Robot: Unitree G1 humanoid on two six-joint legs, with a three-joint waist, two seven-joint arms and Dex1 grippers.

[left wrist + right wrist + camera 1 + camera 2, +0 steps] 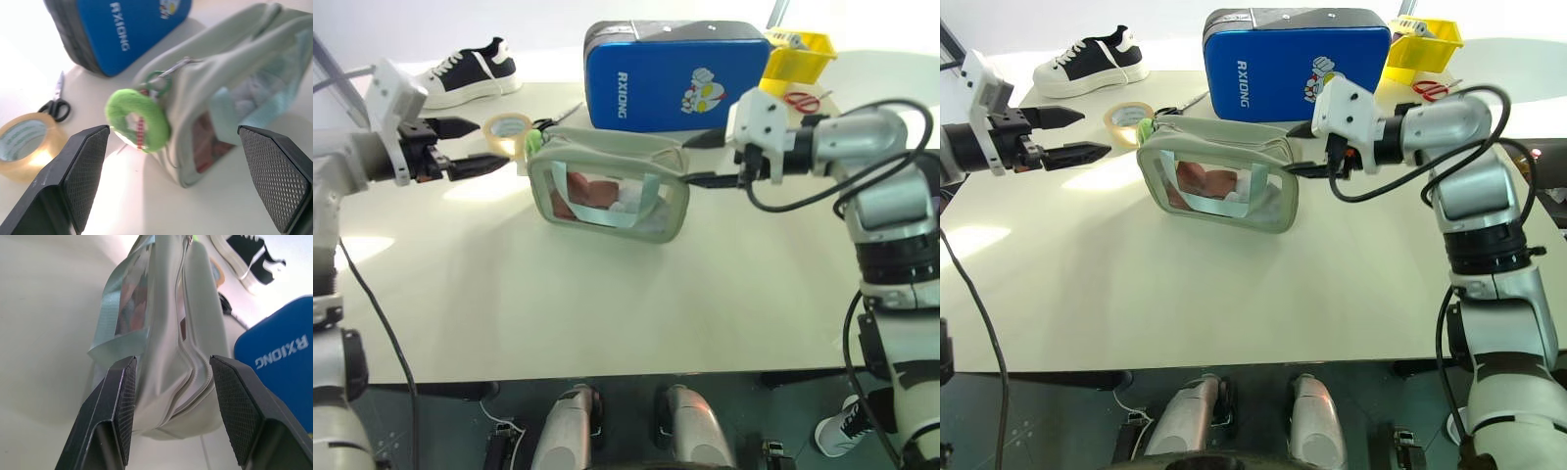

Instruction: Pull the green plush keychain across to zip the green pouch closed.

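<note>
The pale green pouch (pixel 607 186) stands upright in the middle of the table, pink-white contents showing through its clear window. Its top zipper (pixel 185 340) shows a gap partway along. The green plush keychain (pixel 139 122), a lime fuzzy ring, hangs at the pouch's left end (pixel 534 144). My left gripper (pixel 492 144) hovers just left of the keychain, open and empty, its fingers (pixel 78 171) spread wide. At the pouch's right end my right gripper (pixel 692 159) is open, with that end between its two fingers (pixel 120 396).
A blue hard case (pixel 675 83) stands right behind the pouch. A tape roll (pixel 506 129) and black scissors (pixel 56 103) lie by the keychain. A black-and-white shoe (pixel 470 70) sits far left. A yellow bin (pixel 795 59) and red scissors (pixel 801 100) are far right.
</note>
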